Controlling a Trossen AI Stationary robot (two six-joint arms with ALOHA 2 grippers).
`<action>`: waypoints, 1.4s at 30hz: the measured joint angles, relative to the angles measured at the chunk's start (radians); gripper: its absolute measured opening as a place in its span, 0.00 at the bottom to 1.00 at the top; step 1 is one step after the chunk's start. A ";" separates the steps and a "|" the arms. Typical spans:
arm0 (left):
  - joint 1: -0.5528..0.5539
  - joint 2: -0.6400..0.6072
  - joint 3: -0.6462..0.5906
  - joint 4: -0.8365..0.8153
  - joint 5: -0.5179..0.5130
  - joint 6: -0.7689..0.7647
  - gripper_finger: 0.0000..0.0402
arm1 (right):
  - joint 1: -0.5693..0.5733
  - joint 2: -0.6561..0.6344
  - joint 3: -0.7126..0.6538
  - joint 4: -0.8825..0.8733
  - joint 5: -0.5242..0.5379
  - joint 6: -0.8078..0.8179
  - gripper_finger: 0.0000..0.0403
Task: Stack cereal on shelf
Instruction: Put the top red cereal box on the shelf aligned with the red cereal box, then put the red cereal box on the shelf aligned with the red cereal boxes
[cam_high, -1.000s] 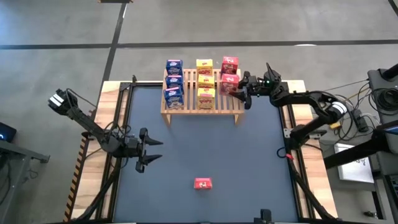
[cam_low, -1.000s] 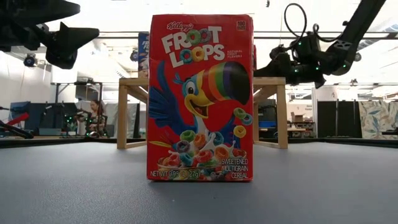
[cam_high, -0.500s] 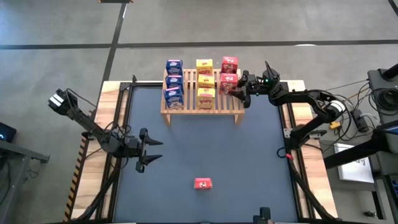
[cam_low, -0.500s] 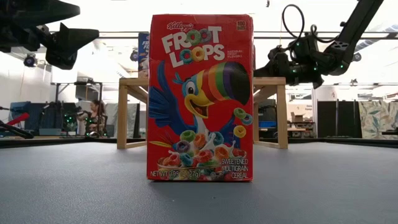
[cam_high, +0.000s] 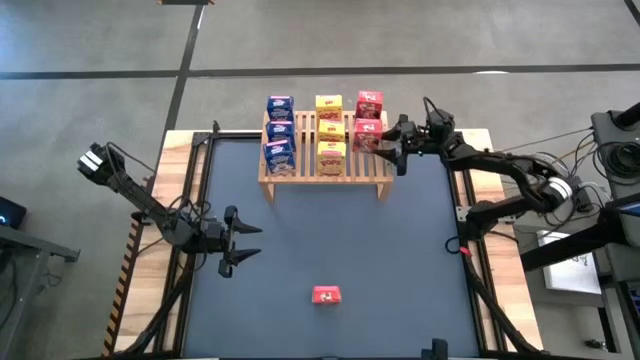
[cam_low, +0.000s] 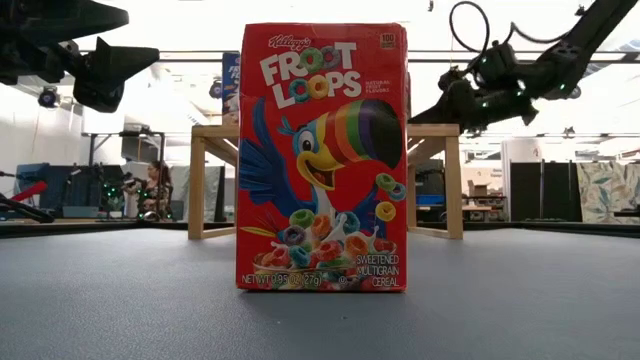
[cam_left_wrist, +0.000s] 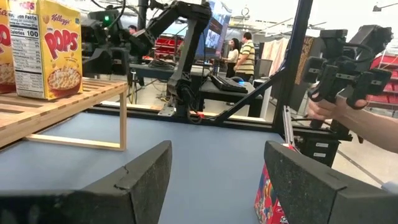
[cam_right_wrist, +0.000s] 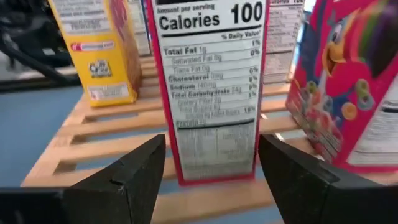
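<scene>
The wooden shelf (cam_high: 325, 165) stands at the table's far middle. On its slats stand three blue boxes (cam_high: 279, 130), three yellow boxes (cam_high: 330, 130) and two red boxes (cam_high: 368, 118). A third red box (cam_high: 326, 295) stands upright on the table near the front edge and fills the low view (cam_low: 322, 155). My right gripper (cam_high: 387, 143) is open at the shelf's right end. Its fingers stand on either side of the nearer red box's narrow side panel (cam_right_wrist: 211, 93), without visible touch. My left gripper (cam_high: 252, 243) is open and empty above the table's left part.
The dark table top (cam_high: 330, 230) lies bare between the shelf and the lone red box. Wooden side rails (cam_high: 190, 200) run along both table edges. In the left wrist view a person's hand (cam_left_wrist: 339, 109) holds a controller beyond the table, and other people stand farther off.
My right gripper has stayed almost in place at the shelf's right end and opened a little wider. The boxes on the shelf have stayed in place.
</scene>
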 joint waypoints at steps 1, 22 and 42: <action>0.000 0.000 0.000 0.000 0.000 0.000 0.60 | 0.000 -0.024 0.000 -0.035 0.005 -0.014 0.60; 0.000 0.000 0.000 -0.003 0.000 -0.011 0.60 | 0.060 -0.436 -0.024 -0.398 0.045 0.002 0.57; 0.000 0.000 0.001 -0.006 0.000 -0.048 0.60 | 0.995 -0.408 -0.094 -0.284 0.619 0.069 0.57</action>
